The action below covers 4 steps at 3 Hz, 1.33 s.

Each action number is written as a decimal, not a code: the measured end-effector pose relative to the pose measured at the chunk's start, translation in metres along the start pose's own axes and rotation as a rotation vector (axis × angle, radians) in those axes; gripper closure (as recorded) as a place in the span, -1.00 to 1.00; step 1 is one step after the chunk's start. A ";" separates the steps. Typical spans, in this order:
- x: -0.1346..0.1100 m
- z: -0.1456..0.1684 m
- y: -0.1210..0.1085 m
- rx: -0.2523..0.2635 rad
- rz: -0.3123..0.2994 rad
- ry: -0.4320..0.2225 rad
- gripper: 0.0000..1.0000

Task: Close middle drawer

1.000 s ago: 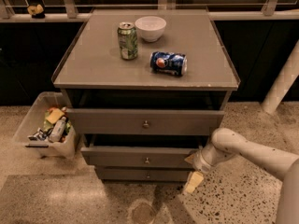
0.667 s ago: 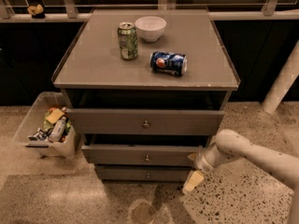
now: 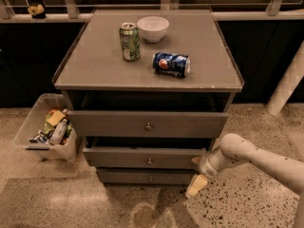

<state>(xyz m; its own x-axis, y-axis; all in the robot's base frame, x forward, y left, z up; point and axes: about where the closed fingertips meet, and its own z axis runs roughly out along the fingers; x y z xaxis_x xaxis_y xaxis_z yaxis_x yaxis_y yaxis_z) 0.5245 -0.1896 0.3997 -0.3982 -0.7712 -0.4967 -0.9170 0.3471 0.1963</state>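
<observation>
The middle drawer (image 3: pixel 137 157) of the grey cabinet stands out a little, its slim front panel ahead of the bottom drawer (image 3: pixel 142 176). Its small round knob (image 3: pixel 149 161) is at the centre. The top drawer (image 3: pixel 118 123), with a taller front, is also pulled out. My gripper (image 3: pixel 195 173) is at the right end of the middle drawer's front. It is open: one fingertip (image 3: pixel 196 160) touches the panel's right end and the other (image 3: pixel 196 185) hangs lower, near the floor. My white arm (image 3: pixel 256 158) comes in from the right.
On the cabinet top (image 3: pixel 95 70) stand a green can (image 3: pixel 129 42) and a white bowl (image 3: pixel 153 28), with a blue can (image 3: pixel 171 64) lying on its side. A clear bin (image 3: pixel 33 127) of trash sits on the floor at the left. A white post (image 3: pixel 287 80) slants at the right.
The middle drawer's front has slid slightly back toward the cabinet, with my gripper staying at its right end. The top drawer and the things on the cabinet have not moved.
</observation>
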 end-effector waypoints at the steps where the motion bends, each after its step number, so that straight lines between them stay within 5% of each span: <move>1: -0.014 -0.001 -0.010 0.061 -0.003 -0.032 -1.00; 3: -0.047 -0.010 -0.029 0.206 0.006 -0.125 -1.00; 4: -0.047 -0.009 -0.028 0.211 0.006 -0.128 -1.00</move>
